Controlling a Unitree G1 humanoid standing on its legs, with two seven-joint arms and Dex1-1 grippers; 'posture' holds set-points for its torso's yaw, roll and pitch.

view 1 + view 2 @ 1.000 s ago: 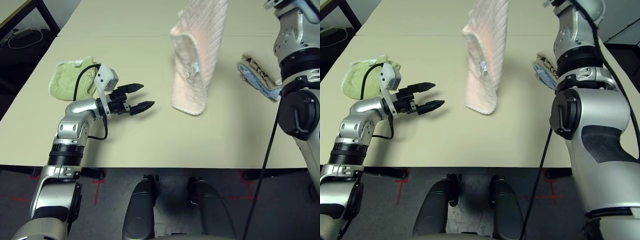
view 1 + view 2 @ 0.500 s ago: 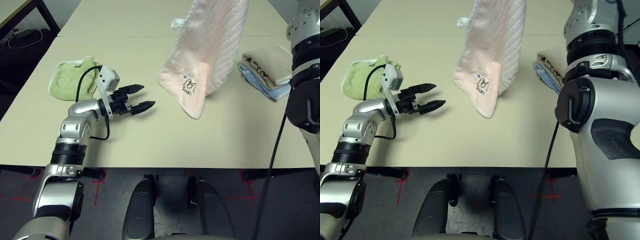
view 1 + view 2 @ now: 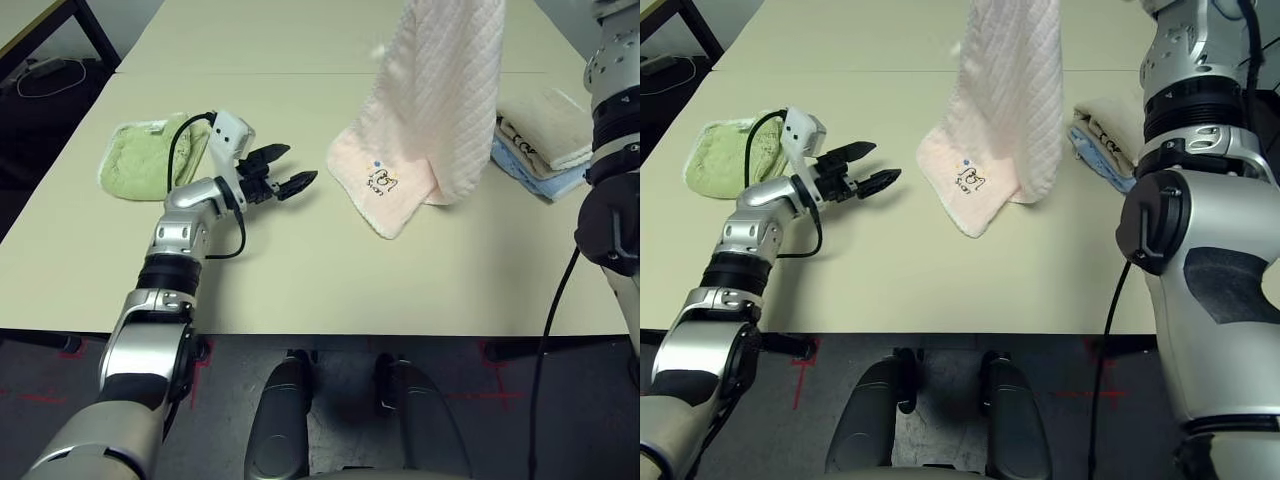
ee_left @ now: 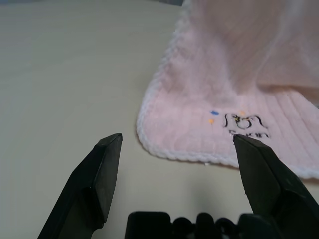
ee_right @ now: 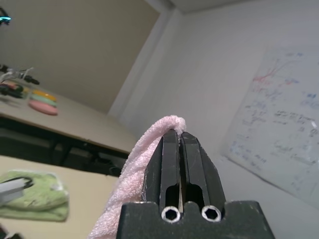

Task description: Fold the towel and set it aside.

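The towel (image 3: 430, 110), pale pink with white edging and a small dark embroidered motif, hangs from above over the middle of the table (image 3: 300, 270); its lower corner with the motif rests on the table top. The right claw (image 5: 179, 149) is clamped on a bunched upper edge of the towel, fingers pressed together around the cloth. The left claw (image 3: 290, 170) hovers low over the table just beside the towel's lower corner, fingers spread wide apart, pointing at that corner, holding nothing. A light green towel (image 3: 150, 155) lies at the table's left. Folded beige and blue towels (image 3: 545, 140) are stacked at its right.
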